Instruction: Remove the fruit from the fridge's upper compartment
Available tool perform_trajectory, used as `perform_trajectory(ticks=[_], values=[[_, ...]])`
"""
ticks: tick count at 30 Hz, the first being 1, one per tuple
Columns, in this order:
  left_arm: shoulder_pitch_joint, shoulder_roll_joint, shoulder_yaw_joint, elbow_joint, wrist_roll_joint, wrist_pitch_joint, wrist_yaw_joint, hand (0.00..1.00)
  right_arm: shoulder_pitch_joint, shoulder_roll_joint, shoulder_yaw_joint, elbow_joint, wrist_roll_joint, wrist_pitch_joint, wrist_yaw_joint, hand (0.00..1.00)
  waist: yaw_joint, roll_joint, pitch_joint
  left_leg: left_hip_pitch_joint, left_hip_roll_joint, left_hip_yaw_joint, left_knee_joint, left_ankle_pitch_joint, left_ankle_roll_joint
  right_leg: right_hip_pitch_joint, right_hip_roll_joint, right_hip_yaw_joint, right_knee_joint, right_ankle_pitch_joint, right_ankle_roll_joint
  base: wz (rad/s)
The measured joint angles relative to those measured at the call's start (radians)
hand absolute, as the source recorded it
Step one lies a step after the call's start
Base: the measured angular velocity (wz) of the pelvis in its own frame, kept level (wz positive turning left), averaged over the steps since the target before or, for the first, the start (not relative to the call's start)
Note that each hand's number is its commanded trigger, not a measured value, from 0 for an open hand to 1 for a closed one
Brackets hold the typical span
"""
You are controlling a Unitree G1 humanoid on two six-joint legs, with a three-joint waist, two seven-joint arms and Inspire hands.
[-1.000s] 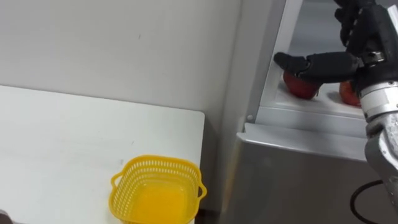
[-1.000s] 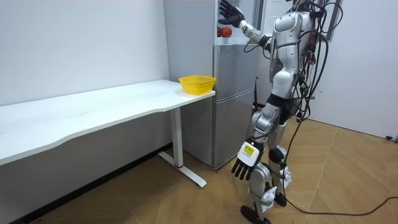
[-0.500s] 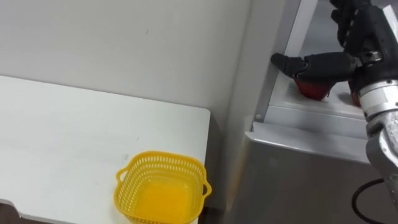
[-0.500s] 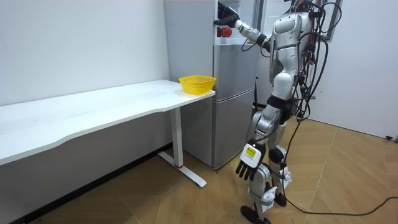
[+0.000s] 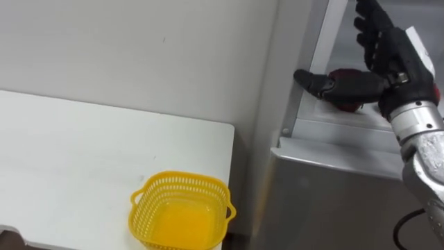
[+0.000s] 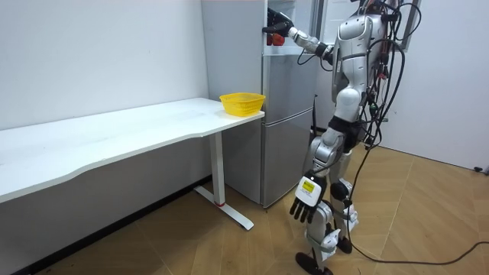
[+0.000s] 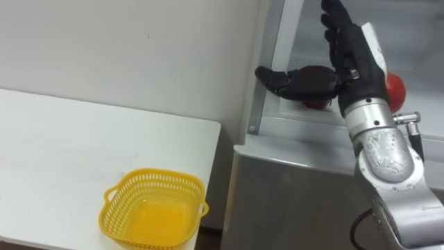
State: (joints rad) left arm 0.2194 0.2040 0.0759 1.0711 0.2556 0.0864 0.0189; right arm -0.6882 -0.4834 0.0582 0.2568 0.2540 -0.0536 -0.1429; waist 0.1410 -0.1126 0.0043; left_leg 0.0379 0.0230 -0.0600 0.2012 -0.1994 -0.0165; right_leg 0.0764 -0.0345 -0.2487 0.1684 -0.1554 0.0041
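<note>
Left eye view: black right hand (image 5: 386, 58), fingers straight and spread, thumb lying across a round red apple (image 5: 351, 104) on the upper compartment's shelf (image 5: 336, 125). Room view: robot standing before the tall silver fridge (image 6: 286, 130); left hand (image 6: 304, 202) hanging slack beside its leg. Right eye view: second red apple (image 7: 394, 87) behind the wrist; yellow plastic mesh basket (image 7: 156, 175) on the white desk (image 7: 62, 146) corner.

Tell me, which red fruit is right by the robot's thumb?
The left red fruit, half hidden behind the right hand's thumb. The other red fruit sits farther right, past the hand's back.
</note>
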Motion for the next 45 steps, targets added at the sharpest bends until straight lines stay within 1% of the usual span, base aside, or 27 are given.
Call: perform_trajectory(ticks=[6,10,19,29,32,34,37,41,45], values=[[0.002,0.001,0.000,0.006,0.001,-0.001,0.000,0.00,0.000,0.000,0.000,0.010,0.011,0.001,0.015,0.00,-0.002,0.005,0.0037,0.007,-0.001,-0.001,0.000,0.000,0.000,0.011,0.000,-0.001,0.000,0.000,0.000,0.00],[0.005,0.002,0.000,0.007,0.000,0.000,0.000,0.00,0.000,0.000,-0.001,0.010,0.012,0.001,0.015,0.00,-0.002,0.006,0.0040,0.004,0.000,-0.001,-0.002,0.000,0.000,0.009,0.000,-0.001,-0.001,0.000,0.000,0.00],[0.010,0.002,0.000,0.007,0.001,0.000,0.000,0.00,0.000,0.000,-0.001,0.009,0.010,0.001,0.015,0.00,-0.003,0.014,-0.0017,0.007,-0.001,-0.001,0.000,0.000,0.000,0.011,0.000,0.000,-0.001,0.000,0.000,0.00],[0.013,0.002,0.000,0.007,0.013,0.000,-0.001,0.00,0.000,0.000,-0.001,0.003,-0.011,0.002,0.015,0.00,-0.002,0.013,-0.0023,0.007,0.000,0.001,0.000,0.000,0.000,0.009,0.000,0.001,0.000,0.000,0.000,0.00],[0.013,0.001,0.000,0.005,0.013,0.000,-0.001,0.00,0.000,0.000,-0.001,-0.021,-0.012,0.011,0.015,0.00,-0.004,0.013,-0.0031,0.007,0.000,0.001,-0.003,0.000,0.000,0.007,0.000,0.001,-0.001,0.000,0.000,0.00],[0.015,0.001,-0.001,0.004,0.013,0.000,-0.001,0.00,0.000,-0.001,-0.001,-0.044,-0.011,0.011,0.014,0.00,-0.004,0.012,-0.0067,0.008,0.000,0.002,-0.002,0.000,0.000,0.008,0.000,0.002,0.000,0.000,0.000,0.00],[0.014,0.001,-0.001,0.004,0.013,-0.004,-0.001,0.00,0.000,-0.001,-0.001,-0.044,-0.011,0.011,0.012,0.00,-0.003,0.008,-0.0098,0.009,0.000,0.002,-0.002,0.000,0.000,0.008,0.000,0.002,0.000,0.000,0.000,0.00],[0.011,0.001,-0.001,0.002,0.013,-0.004,0.001,0.00,0.000,-0.004,-0.001,-0.054,0.010,0.011,0.012,0.00,-0.008,0.008,-0.0095,0.007,0.000,0.002,-0.003,0.000,0.000,0.008,0.000,0.000,-0.001,0.000,0.000,0.00],[0.011,0.001,-0.002,0.002,0.013,-0.004,0.023,0.00,0.000,-0.024,-0.001,-0.084,0.029,0.011,0.011,0.00,-0.010,0.009,-0.0087,0.007,0.000,0.003,-0.004,0.000,0.000,0.008,0.000,0.000,0.000,0.000,0.000,0.00]])
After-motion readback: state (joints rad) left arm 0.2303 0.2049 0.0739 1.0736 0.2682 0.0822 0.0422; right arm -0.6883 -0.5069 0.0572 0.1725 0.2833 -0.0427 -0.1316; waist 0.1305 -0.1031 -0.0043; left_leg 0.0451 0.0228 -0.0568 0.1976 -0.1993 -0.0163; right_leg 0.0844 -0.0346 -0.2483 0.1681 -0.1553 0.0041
